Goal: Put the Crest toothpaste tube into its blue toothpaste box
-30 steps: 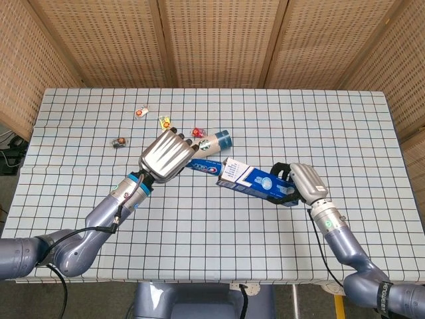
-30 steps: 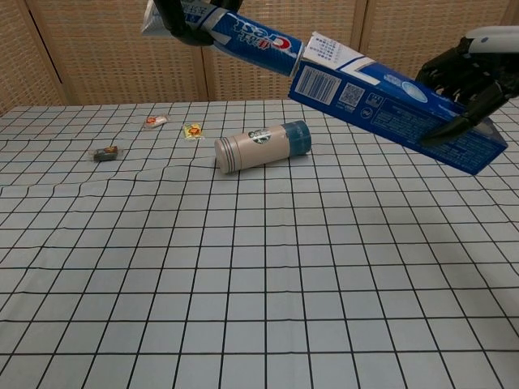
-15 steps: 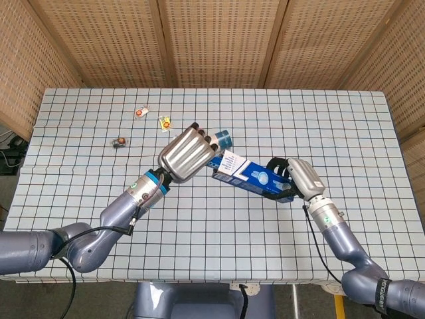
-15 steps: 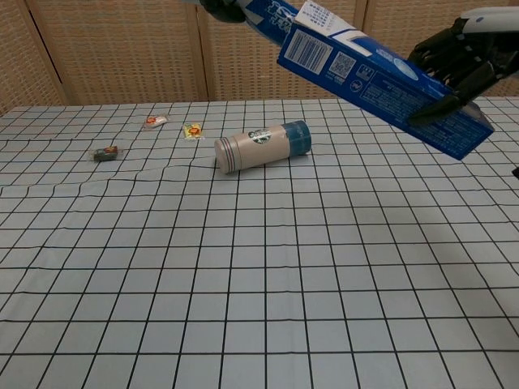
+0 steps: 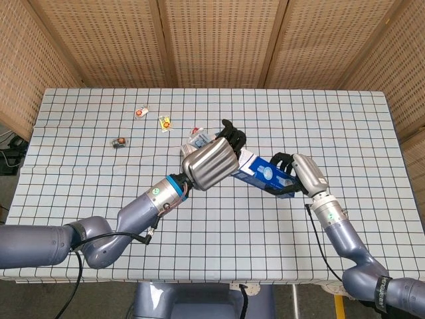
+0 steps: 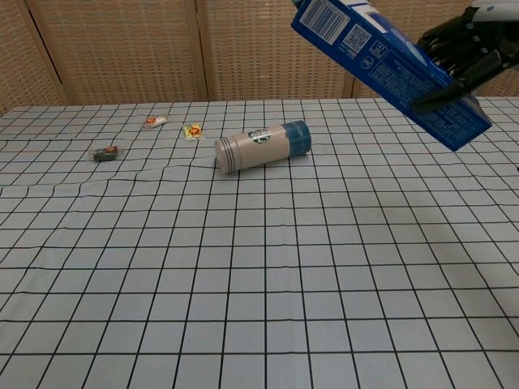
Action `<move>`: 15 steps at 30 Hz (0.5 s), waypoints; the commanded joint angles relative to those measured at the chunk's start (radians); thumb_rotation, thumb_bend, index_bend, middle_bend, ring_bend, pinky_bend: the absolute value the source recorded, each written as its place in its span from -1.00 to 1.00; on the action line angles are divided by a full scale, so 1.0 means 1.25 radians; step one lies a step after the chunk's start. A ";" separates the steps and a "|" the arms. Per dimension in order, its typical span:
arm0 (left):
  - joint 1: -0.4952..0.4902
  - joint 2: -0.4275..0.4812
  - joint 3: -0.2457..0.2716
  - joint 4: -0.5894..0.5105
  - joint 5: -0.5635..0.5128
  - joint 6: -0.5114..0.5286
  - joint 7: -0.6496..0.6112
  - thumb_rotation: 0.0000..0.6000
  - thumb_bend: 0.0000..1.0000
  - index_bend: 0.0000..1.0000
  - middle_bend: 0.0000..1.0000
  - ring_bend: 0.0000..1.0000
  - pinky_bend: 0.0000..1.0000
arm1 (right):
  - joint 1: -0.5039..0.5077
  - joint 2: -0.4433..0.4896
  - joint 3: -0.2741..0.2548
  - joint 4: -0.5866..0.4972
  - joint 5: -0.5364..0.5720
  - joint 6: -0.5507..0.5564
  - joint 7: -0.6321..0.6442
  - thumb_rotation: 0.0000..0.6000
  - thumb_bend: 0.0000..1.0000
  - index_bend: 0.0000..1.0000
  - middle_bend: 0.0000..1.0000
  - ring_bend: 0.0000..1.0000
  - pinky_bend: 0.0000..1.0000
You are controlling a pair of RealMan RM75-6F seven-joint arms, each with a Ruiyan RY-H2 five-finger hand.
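Observation:
The blue toothpaste box (image 5: 264,174) (image 6: 388,63) hangs tilted above the table, and my right hand (image 5: 297,174) (image 6: 464,50) grips its lower end. My left hand (image 5: 211,163) sits right at the box's open upper end, its silver back turned to the head camera and its dark fingers (image 5: 232,137) curled over the mouth. Only a bit of the Crest toothpaste tube shows, beside the left hand in the head view; the left hand covers the box's mouth, and the chest view cuts that end off at its top edge. The left hand is outside the chest view.
A beige and teal cup (image 6: 261,146) (image 5: 198,138) lies on its side on the checked tablecloth (image 6: 259,267), under the left hand. Small wrapped sweets (image 6: 156,121) (image 6: 193,130) (image 6: 105,153) lie at the far left. Wicker panels stand behind the table.
My left hand has moved right up to the box's mouth, and the tube that stuck out before is mostly out of sight. The right hand has tipped the box steeper and a little to the right.

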 commanded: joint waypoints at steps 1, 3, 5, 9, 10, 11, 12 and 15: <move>0.007 -0.008 -0.006 0.010 0.023 0.021 -0.009 1.00 -0.38 -0.21 -0.61 -0.55 -0.54 | -0.014 -0.027 0.019 0.018 -0.016 0.042 0.056 1.00 -0.53 0.66 0.29 0.36 0.39; 0.012 -0.008 -0.013 0.010 0.031 0.030 -0.025 1.00 -0.38 -0.28 -0.66 -0.59 -0.56 | -0.021 -0.039 0.027 0.026 -0.022 0.055 0.092 1.00 -0.53 0.67 0.30 0.37 0.39; 0.019 0.000 -0.019 0.007 0.045 0.038 -0.039 1.00 -0.44 -0.38 -0.71 -0.63 -0.59 | -0.025 -0.048 0.032 0.037 -0.024 0.058 0.127 1.00 -0.53 0.67 0.30 0.37 0.39; 0.032 0.014 -0.027 0.005 0.077 0.051 -0.064 1.00 -0.69 -0.55 -0.84 -0.75 -0.68 | -0.028 -0.060 0.036 0.053 -0.036 0.069 0.153 1.00 -0.53 0.67 0.30 0.37 0.39; 0.037 0.016 -0.031 0.005 0.083 0.056 -0.073 1.00 -0.71 -0.57 -0.85 -0.76 -0.69 | -0.030 -0.064 0.039 0.056 -0.036 0.073 0.162 1.00 -0.53 0.67 0.30 0.37 0.39; 0.042 0.020 -0.034 0.005 0.091 0.060 -0.083 1.00 -0.71 -0.59 -0.86 -0.77 -0.70 | -0.031 -0.070 0.041 0.059 -0.037 0.077 0.172 1.00 -0.53 0.67 0.30 0.37 0.39; 0.046 0.023 -0.038 0.004 0.097 0.064 -0.092 1.00 -0.71 -0.59 -0.86 -0.78 -0.70 | -0.033 -0.075 0.045 0.062 -0.038 0.082 0.184 1.00 -0.53 0.67 0.30 0.37 0.39; 0.061 0.035 -0.047 -0.002 0.110 0.076 -0.115 1.00 -0.71 -0.59 -0.86 -0.78 -0.70 | -0.038 -0.088 0.052 0.072 -0.040 0.089 0.224 1.00 -0.53 0.67 0.30 0.37 0.39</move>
